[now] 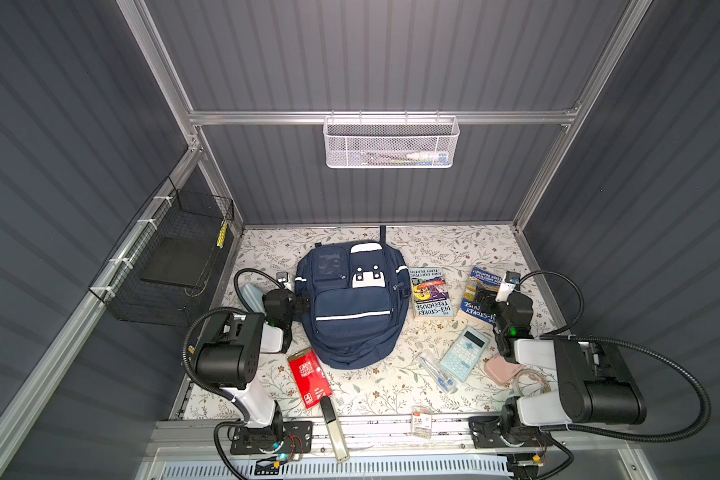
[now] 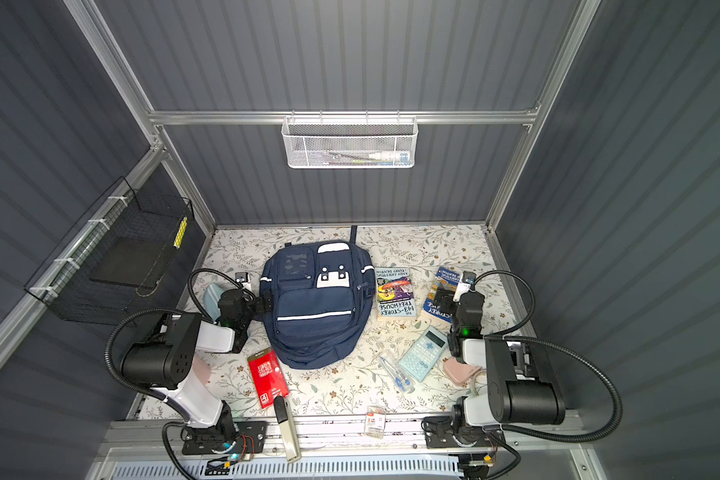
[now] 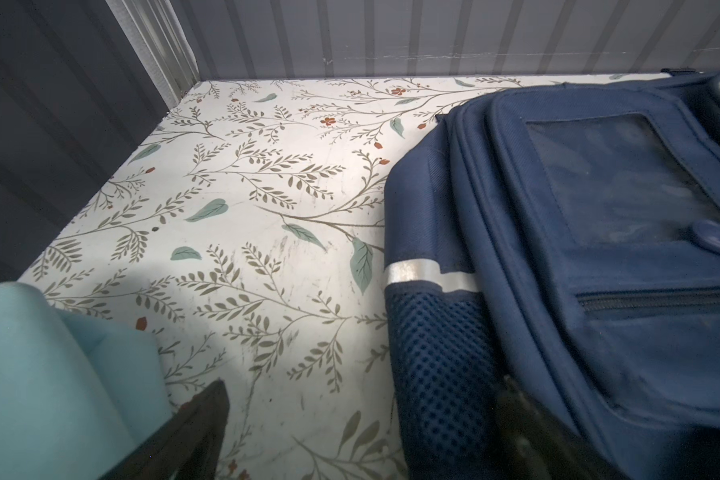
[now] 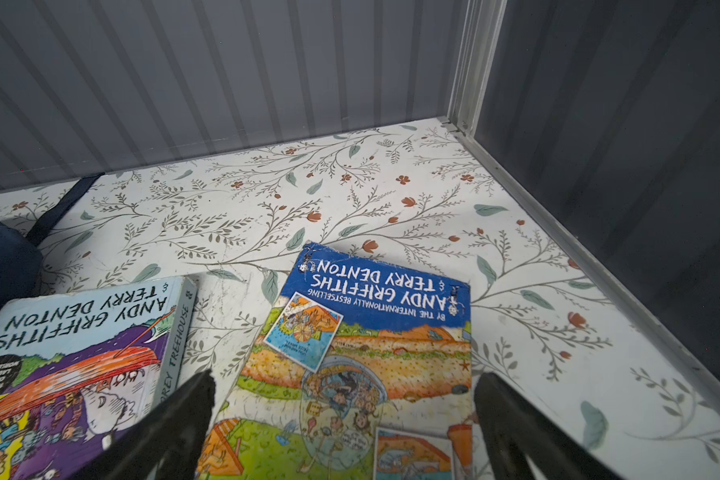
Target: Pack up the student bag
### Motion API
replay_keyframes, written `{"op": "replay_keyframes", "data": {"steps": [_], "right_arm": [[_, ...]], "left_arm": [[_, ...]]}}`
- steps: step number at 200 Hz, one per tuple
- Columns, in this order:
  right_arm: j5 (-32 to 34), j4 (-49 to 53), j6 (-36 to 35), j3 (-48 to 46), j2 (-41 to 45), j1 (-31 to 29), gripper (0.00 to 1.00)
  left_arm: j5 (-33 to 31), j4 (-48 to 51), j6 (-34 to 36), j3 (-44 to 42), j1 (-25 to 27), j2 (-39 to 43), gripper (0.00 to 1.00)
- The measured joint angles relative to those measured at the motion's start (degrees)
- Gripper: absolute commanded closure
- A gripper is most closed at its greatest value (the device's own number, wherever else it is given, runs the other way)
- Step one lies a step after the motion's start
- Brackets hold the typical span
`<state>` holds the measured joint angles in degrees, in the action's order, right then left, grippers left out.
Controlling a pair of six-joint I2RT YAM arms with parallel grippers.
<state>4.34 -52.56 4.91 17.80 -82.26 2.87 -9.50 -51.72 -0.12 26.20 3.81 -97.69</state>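
purple book [image 1: 430, 293], blue book [image 1: 474, 282] side by side; calculator [image 1: 465, 353] near pink case [image 1: 501, 370]

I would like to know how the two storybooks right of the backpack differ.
The pale-blue book has a purple cover picture; the blue-banded book has orange and green art. The pale-blue book lies clear of both arms, while the blue-banded book sits partly beneath the open right gripper. Both lie flat, cover up, and name Andy Griffiths and Terry Denton.

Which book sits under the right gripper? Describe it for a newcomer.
Find the central navy student bag. Two books lie on its right; it is the farther book, under the right gripper. Its cover is blue, orange and green; the nearer book is purple.
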Motion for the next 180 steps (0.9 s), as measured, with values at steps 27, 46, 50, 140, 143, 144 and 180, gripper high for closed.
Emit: {"op": "replay_keyframes", "data": {"steps": [27,46,50,140,143,144,180], "right_arm": [[0.00,0.00,-0.02,0.00,0.00,0.00,0.01],[0.00,0.00,-0.02,0.00,0.00,0.00,0.01],[0.00,0.00,0.00,0.00,0.00,0.00,0.01],[-3.56,17.05,-0.15,5.64,14.40,-2.47,0.01],[-4.07,18.03,0.24,6.34,15.15,-2.60,0.01],[-4.13,18.25,0.31,6.51,15.30,-2.64,0.01],[-6.51,28.89,5.35,14.23,17.46,-9.27,0.01]], "left_arm": [[0.00,0.00,0.00,0.00,0.00,-0.02,0.00],[0.00,-0.04,0.00,0.00,0.00,-0.07,0.00],[0.00,-0.02,0.00,0.00,0.00,-0.07,0.00],[-1.01,12.50,-2.58,1.40,0.09,14.29,0.00],[-0.85,13.25,-3.34,1.64,0.15,15.32,0.00],[-0.79,13.42,-3.50,1.70,0.15,15.56,0.00],[2.51,21.57,-12.70,5.27,0.87,21.35,0.00]]}}
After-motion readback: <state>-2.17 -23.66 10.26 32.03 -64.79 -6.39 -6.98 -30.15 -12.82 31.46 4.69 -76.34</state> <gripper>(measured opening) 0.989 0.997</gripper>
